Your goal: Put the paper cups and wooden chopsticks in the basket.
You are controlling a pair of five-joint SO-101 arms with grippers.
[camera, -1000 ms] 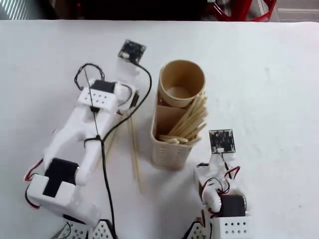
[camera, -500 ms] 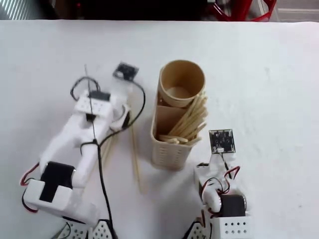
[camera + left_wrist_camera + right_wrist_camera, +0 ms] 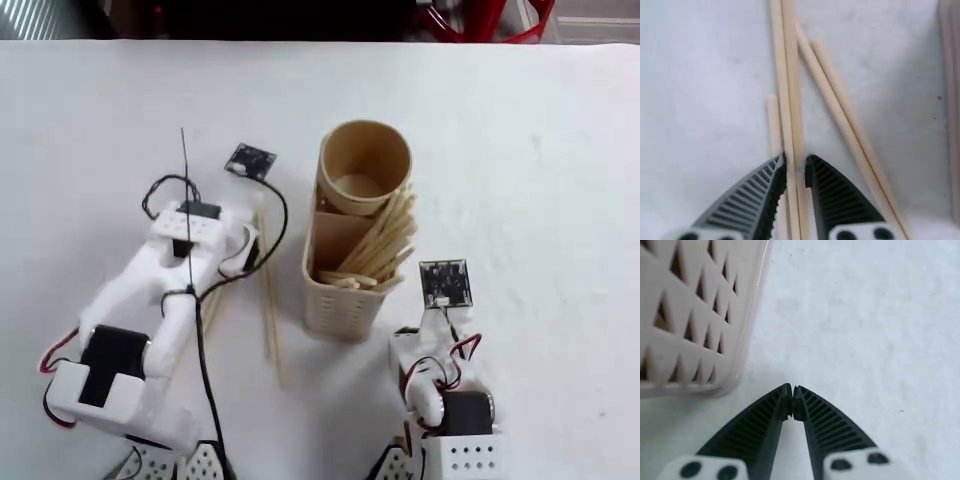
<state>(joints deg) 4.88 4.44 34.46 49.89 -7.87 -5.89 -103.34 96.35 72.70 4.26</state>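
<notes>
stick pickup, left arm: grasp stage, lift not yet made.
my left hand (image 3: 795, 162) is down on the worktop (image 3: 560, 150) beside the basket (image 3: 345, 300), its jaws drawn in on a stick pair (image 3: 789, 90) so that both appear to touch it; i read this as clamped, with the pair flat on the surface. two other sticks (image 3: 840, 115) lie slanted just beside the pair, and a short end shows on its other side. my right hand (image 3: 792, 402) sits with jaws together and empty, near the basket's corner. the cup (image 3: 365, 165) stands in the basket's far compartment, and a bundle (image 3: 380, 245) of sticks leans in the near one. judgement: cup part looks done; loose sticks remain. next move calls for a straight lift without dragging the neighbours, then a tilt to drop the pair end-first into the bundle's compartment. risk: a thin pair may slip or splay.
</notes>
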